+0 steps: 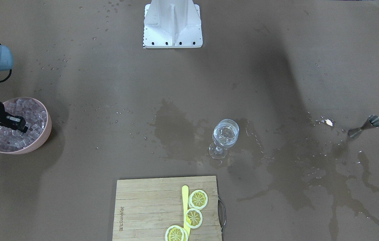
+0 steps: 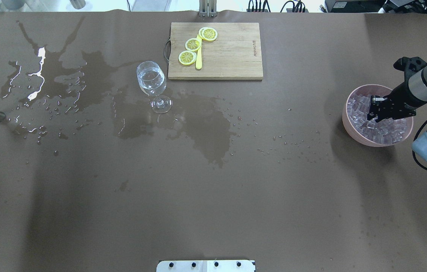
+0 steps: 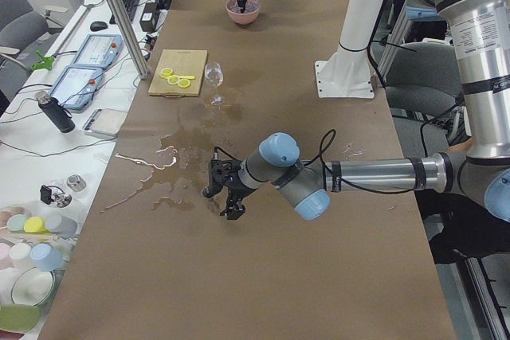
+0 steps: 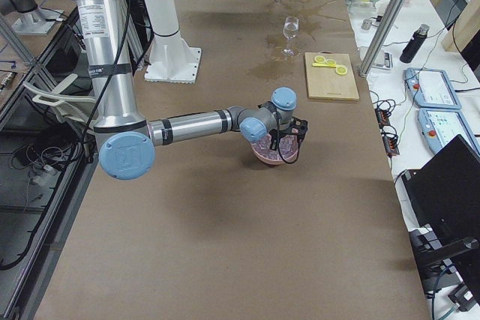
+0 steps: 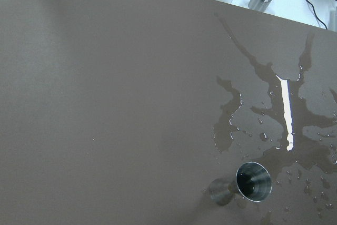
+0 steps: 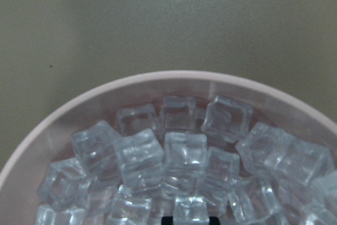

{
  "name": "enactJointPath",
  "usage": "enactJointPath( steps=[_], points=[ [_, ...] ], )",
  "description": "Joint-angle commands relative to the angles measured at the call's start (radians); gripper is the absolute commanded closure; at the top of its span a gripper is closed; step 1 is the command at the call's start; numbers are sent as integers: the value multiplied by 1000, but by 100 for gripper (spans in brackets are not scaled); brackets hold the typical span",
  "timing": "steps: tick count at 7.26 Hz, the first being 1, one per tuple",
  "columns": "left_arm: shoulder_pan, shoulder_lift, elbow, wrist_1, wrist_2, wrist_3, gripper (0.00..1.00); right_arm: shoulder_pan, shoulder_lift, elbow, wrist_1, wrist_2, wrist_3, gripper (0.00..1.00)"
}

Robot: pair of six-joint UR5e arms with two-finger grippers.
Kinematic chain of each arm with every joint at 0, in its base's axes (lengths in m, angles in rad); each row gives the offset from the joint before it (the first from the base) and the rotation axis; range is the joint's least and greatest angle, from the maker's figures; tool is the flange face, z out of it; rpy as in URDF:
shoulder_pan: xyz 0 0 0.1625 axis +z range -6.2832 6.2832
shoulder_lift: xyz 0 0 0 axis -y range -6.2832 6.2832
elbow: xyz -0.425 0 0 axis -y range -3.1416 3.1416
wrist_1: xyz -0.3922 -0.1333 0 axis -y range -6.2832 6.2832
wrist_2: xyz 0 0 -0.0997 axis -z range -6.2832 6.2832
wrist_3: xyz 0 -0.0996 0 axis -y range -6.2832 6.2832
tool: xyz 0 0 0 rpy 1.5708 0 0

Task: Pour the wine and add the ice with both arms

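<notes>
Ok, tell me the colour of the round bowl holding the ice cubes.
Pale pink: the round bowl of clear ice cubes shows best in the right wrist view.

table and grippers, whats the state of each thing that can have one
wine glass, upright, partly filled with clear wine
pink bowl, upright, full of ice
jigger, upright, not held
table, wet with puddles
right gripper, down in the bowl, open or shut unclear
left gripper, over the table, open
</notes>
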Motion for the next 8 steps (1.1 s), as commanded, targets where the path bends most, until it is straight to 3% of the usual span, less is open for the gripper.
enactJointPath(
  steps=[1,4,7,8],
  points=[
    [102,0,5,-103,102,-84,2,1,4,12,0,2,2,88],
    [199,-4,49,-256,236,-164,2,36,17,59,-18,26,2,88],
    [279,-4,81,-292,361,-174,2,111,14,80,-20,54,-12,87],
    [330,-4,104,-304,442,-189,2,122,24,78,-21,54,-12,88]
  ],
)
